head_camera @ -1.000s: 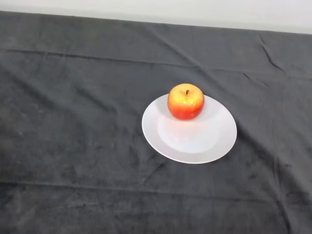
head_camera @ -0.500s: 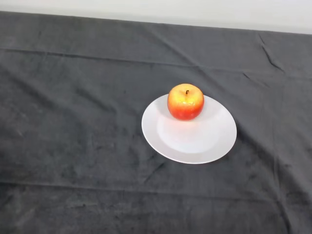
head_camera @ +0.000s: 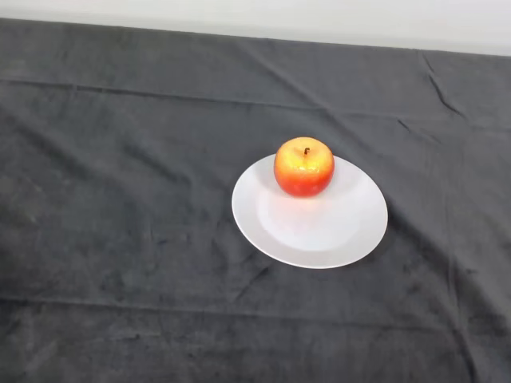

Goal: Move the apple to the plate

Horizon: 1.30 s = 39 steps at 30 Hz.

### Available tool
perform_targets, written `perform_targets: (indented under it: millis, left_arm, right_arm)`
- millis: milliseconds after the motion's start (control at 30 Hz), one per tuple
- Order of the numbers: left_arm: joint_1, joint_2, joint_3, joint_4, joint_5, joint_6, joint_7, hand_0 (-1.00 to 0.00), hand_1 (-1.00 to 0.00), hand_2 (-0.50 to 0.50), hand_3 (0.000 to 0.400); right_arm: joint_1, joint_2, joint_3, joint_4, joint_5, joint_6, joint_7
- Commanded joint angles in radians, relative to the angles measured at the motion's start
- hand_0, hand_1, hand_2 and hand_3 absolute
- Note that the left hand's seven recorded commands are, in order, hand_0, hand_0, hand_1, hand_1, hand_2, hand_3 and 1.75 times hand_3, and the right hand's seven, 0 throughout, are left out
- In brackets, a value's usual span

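Observation:
A red and yellow apple (head_camera: 304,167) stands upright, stem up, on the far part of a round white plate (head_camera: 319,231). The plate lies flat on the dark cloth a little right of the table's middle. The apple rests inside the plate's far rim, with the near half of the plate bare.
The dark wrinkled cloth (head_camera: 120,199) covers the whole table. A pale wall strip (head_camera: 319,20) runs along the table's far edge.

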Motion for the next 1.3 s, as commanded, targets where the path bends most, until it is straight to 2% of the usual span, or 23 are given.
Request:
perform_targets:
  millis: [33,1300]
  left_arm:
    - [-0.046,-0.012,0.039,0.022,0.018,0.001,-0.002,0.0,0.0,0.0,0.0]
    - [-0.061,-0.071,0.108,-0.003,0.119,0.023,-0.021,0.0,0.0,0.0,0.0]
  right_arm:
    - [0.18,0.163,-0.0065,0.116,-0.0013,0.072,-0.0062]
    - [0.18,0.163,-0.0058,0.115,-0.0006,0.072,-0.0062]
